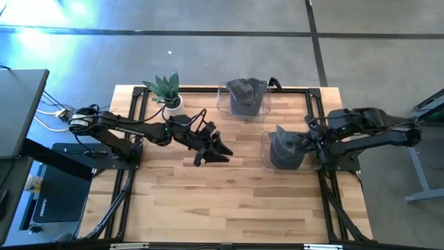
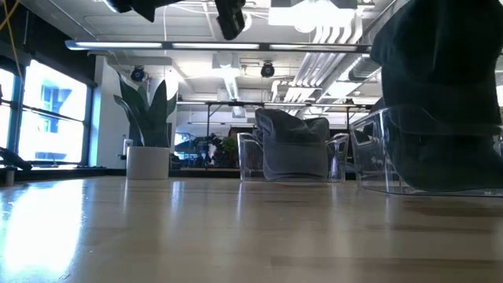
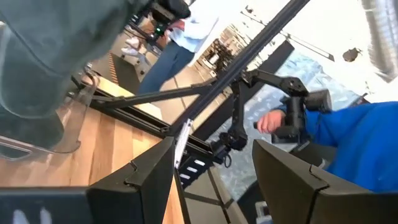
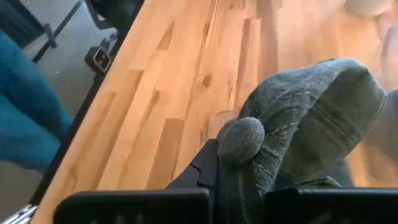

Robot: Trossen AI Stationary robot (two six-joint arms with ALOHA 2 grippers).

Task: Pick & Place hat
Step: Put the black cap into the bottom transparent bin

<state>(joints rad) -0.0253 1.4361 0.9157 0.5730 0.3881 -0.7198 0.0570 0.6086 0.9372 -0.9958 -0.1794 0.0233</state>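
Note:
Two grey knit hats show. One hat (image 1: 283, 147) (image 2: 440, 71) (image 4: 323, 112) is draped over a clear plastic stand (image 1: 266, 154) (image 2: 373, 153) on the table's right half. My right gripper (image 1: 305, 144) (image 4: 242, 177) reaches it from the right and is shut on it. The other hat (image 1: 246, 94) (image 2: 292, 145) rests on a second clear stand (image 1: 222, 103) at the far edge. My left gripper (image 1: 220, 151) (image 2: 229, 20) (image 3: 214, 171) hovers open above the table's middle, left of the held hat, touching nothing. My right gripper pinches a bunched fold of the hat's knit (image 4: 242, 140) on the side facing the table's right edge, between its two fingers (image 4: 205, 168). It comes from the right, slanting down. The hat still lies over the clear stand; how many layers are caught, I cannot tell.
A potted plant (image 1: 166, 90) (image 2: 148, 134) stands at the far left of the table. Black frame rails (image 1: 316, 114) run along the table's sides. A person in blue (image 3: 367, 143) stands beyond the near edge. Bare wood (image 1: 229, 201) lies on the near half.

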